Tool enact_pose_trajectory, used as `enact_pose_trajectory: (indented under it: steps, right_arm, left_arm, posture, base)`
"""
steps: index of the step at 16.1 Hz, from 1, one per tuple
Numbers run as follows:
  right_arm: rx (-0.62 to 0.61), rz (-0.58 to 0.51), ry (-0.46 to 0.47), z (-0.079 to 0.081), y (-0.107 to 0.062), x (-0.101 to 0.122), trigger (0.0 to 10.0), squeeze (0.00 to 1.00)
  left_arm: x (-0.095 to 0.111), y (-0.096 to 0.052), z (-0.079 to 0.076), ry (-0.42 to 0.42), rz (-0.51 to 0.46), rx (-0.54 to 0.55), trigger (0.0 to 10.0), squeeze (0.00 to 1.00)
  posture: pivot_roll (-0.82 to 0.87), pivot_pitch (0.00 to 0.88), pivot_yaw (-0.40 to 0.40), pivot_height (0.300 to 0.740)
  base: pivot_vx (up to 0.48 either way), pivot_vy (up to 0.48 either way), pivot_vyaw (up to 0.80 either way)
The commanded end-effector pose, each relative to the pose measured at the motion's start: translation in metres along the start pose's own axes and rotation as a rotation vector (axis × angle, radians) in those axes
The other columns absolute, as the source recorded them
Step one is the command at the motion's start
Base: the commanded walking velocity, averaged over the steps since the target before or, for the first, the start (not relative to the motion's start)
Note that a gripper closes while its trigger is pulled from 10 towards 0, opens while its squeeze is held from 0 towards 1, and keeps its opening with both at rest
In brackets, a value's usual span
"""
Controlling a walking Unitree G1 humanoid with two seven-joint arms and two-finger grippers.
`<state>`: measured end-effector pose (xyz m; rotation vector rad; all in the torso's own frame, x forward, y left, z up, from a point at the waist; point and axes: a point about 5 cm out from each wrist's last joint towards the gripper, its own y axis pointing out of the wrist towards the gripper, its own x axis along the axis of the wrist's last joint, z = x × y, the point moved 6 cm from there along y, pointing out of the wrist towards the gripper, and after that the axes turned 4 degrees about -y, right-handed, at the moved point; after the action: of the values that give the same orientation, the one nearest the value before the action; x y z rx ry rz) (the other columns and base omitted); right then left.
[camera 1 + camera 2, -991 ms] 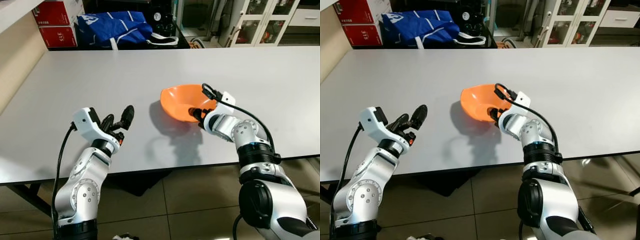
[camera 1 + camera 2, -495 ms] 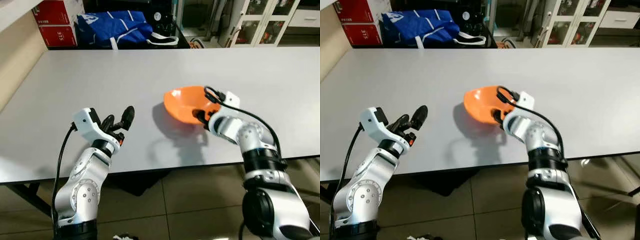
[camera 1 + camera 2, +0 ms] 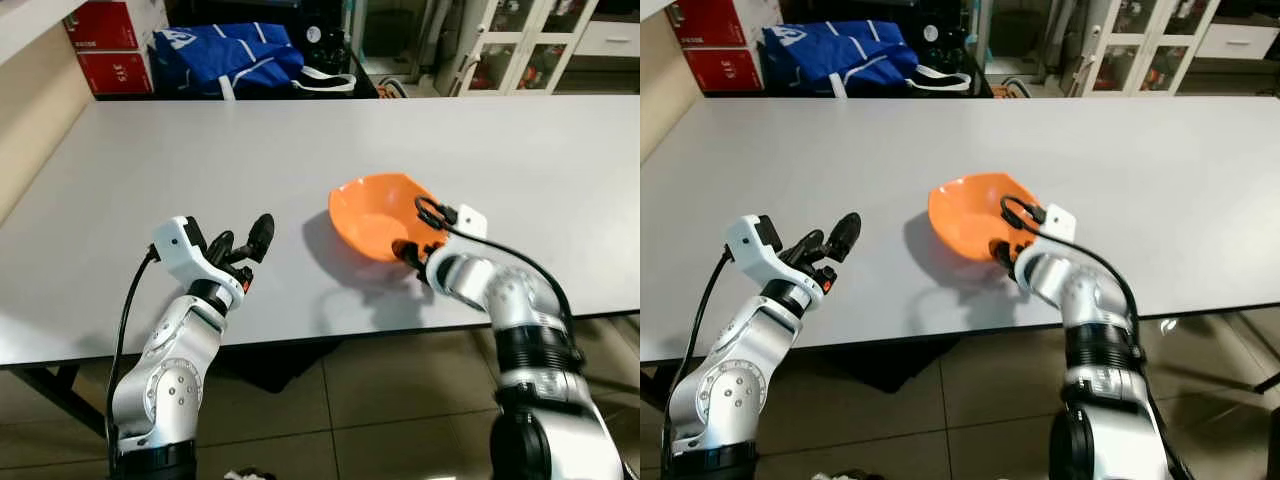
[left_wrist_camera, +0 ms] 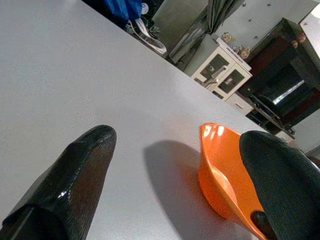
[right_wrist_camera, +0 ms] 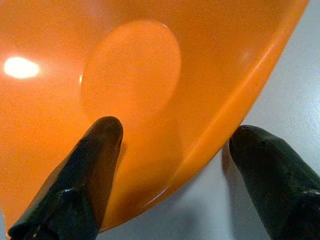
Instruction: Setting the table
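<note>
A long grey table (image 3: 150,150) holds just one piece of tableware so far — an orange bowl (image 3: 375,215) near the front edge, a little right of centre. Setting the table looks barely begun: the bowl is tilted, not yet resting flat, and no plates, cups or cutlery are laid out.

The right gripper (image 3: 411,252) straddles the bowl's near rim, one black finger (image 5: 95,155) inside against the wall, the other outside with its tip against the rim; the bowl hangs tipped between them. Whether they pinch the rim or are letting go cannot be told.

The left gripper (image 3: 243,243) hovers over the table's front left, well apart from the bowl, its fingers spread and empty.

The bowl is smooth, glossy plastic, rounded with a flat circular base, and light glints on its inner wall. The tabletop is matte and plain. Beyond the far edge lie a blue bag (image 3: 230,55) and red boxes (image 3: 112,45).
</note>
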<state>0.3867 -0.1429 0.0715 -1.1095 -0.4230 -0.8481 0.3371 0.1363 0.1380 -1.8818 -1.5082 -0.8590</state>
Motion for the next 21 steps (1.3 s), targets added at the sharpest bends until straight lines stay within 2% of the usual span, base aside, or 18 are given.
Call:
enact_pose_trajectory:
  steps: [1,3,5,8,10,14,16,19,21]
  right_arm:
    - [-0.015,0.017,-0.012,-0.005,-0.002,-0.003,10.0,0.0]
    - [-0.031,-0.041,-0.072,-0.011,-0.012,0.006,10.0,0.0]
    - [-0.021,-0.156,-0.17,-0.001,-0.019,0.029,10.0,0.0]
    - [0.001,-0.264,-0.282,0.018,-0.027,0.045,10.0,0.0]
    - [0.017,-0.34,-0.326,0.023,-0.034,0.054,10.0,0.0]
    - [-0.034,-0.498,-0.414,0.007,-0.051,0.065,10.0,0.0]
    - [-0.151,-0.62,-0.567,-0.004,-0.064,0.073,10.0,0.0]
    - [-0.119,-0.738,-0.676,-0.007,-0.083,0.067,10.0,0.0]
    - [-0.16,-0.774,-0.789,-0.011,-0.091,0.059,10.0,0.0]
  left_arm:
    - [-0.003,-0.001,-0.002,0.004,0.016,-0.006,10.0,0.0]
    - [-0.004,0.0,-0.002,0.005,0.018,-0.006,10.0,0.0]
    - [-0.003,0.003,-0.004,0.011,0.019,-0.014,10.0,0.0]
    - [-0.003,0.004,-0.006,0.016,0.016,-0.018,10.0,0.0]
    - [-0.003,0.003,-0.004,0.02,0.015,-0.013,10.0,0.0]
    - [-0.003,0.001,-0.004,0.052,0.013,-0.014,10.0,0.0]
    - [-0.003,0.001,-0.004,0.064,0.012,-0.015,10.0,0.0]
    - [-0.003,0.002,-0.005,0.082,0.008,-0.017,10.0,0.0]
    - [-0.001,0.002,-0.005,0.107,-0.004,-0.009,10.0,0.0]
  posture:
    - [-0.17,0.0,-0.007,0.74]
    - [-0.18,0.0,-0.001,0.74]
    - [-0.18,0.0,0.002,0.74]
    - [-0.18,0.0,0.002,0.74]
    - [-0.17,0.0,-0.004,0.74]
    - [-0.18,0.0,-0.001,0.74]
    - [-0.18,0.0,0.003,0.74]
    - [-0.18,0.0,0.004,0.74]
    - [-0.18,0.0,0.007,0.74]
  base:
    - [0.0,0.0,0.0]
    - [0.0,0.0,0.0]
    - [0.0,0.0,0.0]
    - [0.0,0.0,0.0]
    - [0.0,0.0,0.0]
    - [0.0,0.0,0.0]
    - [0.0,0.0,0.0]
    - [0.0,0.0,0.0]
    - [0.0,0.0,0.0]
